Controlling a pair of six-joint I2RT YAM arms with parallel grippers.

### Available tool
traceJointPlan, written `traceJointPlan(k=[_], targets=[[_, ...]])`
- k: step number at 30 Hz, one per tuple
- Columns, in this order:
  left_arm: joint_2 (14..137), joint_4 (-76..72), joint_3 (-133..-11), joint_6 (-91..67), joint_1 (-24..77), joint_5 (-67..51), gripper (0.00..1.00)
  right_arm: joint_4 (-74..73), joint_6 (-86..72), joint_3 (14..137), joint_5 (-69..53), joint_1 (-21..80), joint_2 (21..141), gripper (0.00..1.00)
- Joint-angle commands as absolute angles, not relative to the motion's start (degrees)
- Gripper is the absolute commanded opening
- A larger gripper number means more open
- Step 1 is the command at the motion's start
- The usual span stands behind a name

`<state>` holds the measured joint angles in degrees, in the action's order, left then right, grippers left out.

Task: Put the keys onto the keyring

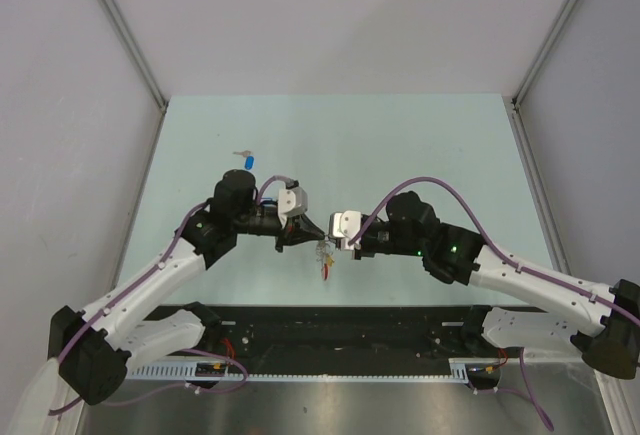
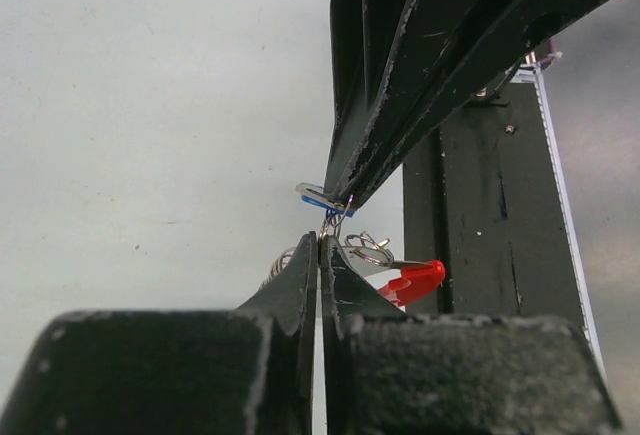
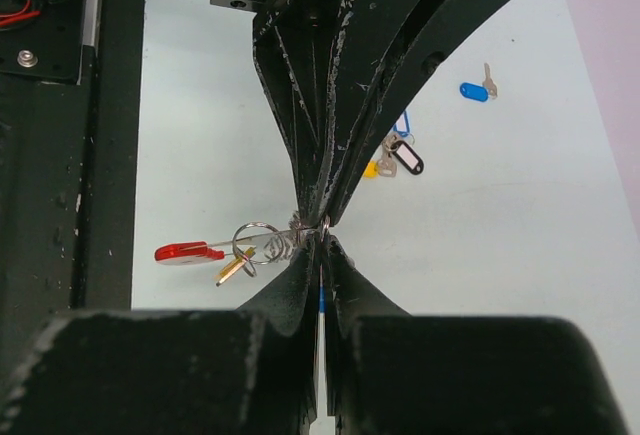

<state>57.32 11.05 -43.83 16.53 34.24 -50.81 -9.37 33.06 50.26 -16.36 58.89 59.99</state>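
One left hand [image 2: 320, 240], one right hand [image 3: 322, 240], one keyring [image 3: 190, 252], one black tag [image 3: 407, 162]

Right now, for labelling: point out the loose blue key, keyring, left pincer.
Blue key [image 1: 248, 162]: top view, its tag.
Keyring [image 3: 188, 252]: right wrist view, red part.
Left pincer [image 2: 320, 245]: left wrist view, between fingertips.

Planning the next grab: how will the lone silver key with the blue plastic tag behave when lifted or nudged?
That blue-tagged silver key is probably light, being tiny and thin. Tag and blade lie at an angle, so it likely flops at the joint. Lying flat, it should slide, not roll.
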Motion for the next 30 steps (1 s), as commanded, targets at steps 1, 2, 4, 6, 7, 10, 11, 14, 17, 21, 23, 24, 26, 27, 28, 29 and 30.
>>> traceJointPlan(k=[1, 2, 4, 6, 7, 10, 11, 14, 17, 21, 23, 24, 26, 27, 28, 29, 30], targets=[[54.8, 8.9, -45.8, 14.9, 34.6, -45.9, 0.0, -8.6, 32.7, 53.1, -13.5, 59.5, 57.7, 0.0], [54.1, 8.0, -45.1, 14.2, 34.5, -45.0, 0.0, -9.0, 32.3, 53.2, -12.8, 59.5, 57.5, 0.0], [52.0, 5.3, -43.9, 11.6, 34.6, -42.2, 0.0, -10.0, 31.9, 53.1, -11.2, 59.5, 57.1, 0.0], [50.7, 2.0, -43.0, 8.6, 34.5, -40.3, 0.0, -11.0, 31.3, 53.2, -10.1, 59.5, 57.0, 0.0], [49.6, 1.2, -42.4, 7.7, 34.6, -39.1, 0.0, -11.3, 31.0, 53.2, -9.9, 59.5, 57.0, 0.0], [48.5, -2.3, -41.5, 4.2, 34.5, -34.6, 0.0, -11.4, 30.1, 52.6, -9.5, 59.5, 57.3, 0.0], [48.0, -2.8, -41.2, 3.6, 34.6, -33.0, 0.0, -11.3, 30.0, 52.5, -9.7, 59.5, 57.6, 0.0], [46.5, -5.9, -40.0, 0.7, 34.5, -31.2, 0.0, -10.3, 29.0, 51.9, -10.5, 59.6, 58.0, 0.0], [45.3, -9.7, -38.0, -2.3, 34.5, -29.4, 0.0, -8.7, 28.1, 51.3, -10.6, 60.0, 58.3, 0.0], [43.7, -13.6, -36.0, -6.0, 34.5, -28.7, 0.0, -6.9, 27.7, 51.2, -10.2, 60.6, 59.2, 0.0], [43.2, -15.1, -34.7, -7.3, 34.5, -27.7, 0.0, -6.0, 27.5, 51.1, -9.9, 60.8, 59.6, 0.0], [42.8, -17.0, -34.2, -8.9, 34.5, -27.3, 0.0, -5.7, 27.3, 51.2, -9.8, 61.0, 59.9, 0.0], [41.8, -19.2, -32.4, -10.8, 34.5, -26.5, 0.0, -5.0, 27.0, 51.0, -9.5, 61.3, 60.6, 0.0], [41.6, -21.7, -31.8, -12.7, 34.5, -26.1, 0.0, -4.1, 26.9, 50.9, -9.3, 61.3, 60.9, 0.0], [41.2, -22.8, -30.7, -13.6, 34.5, -25.8, 0.0, -3.7, 26.8, 50.8, -9.2, 61.4, 61.4, 0.0], [41.0, -23.8, -30.1, -14.4, 34.5, -25.5, 0.01, -3.1, 26.8, 50.8, -8.9, 61.7, 61.7, 0.0], [40.9, -25.6, -29.5, -15.9, 34.5, -25.2, 0.0, -2.8, 26.8, 50.8, -8.7, 61.8, 62.0, 0.0]])
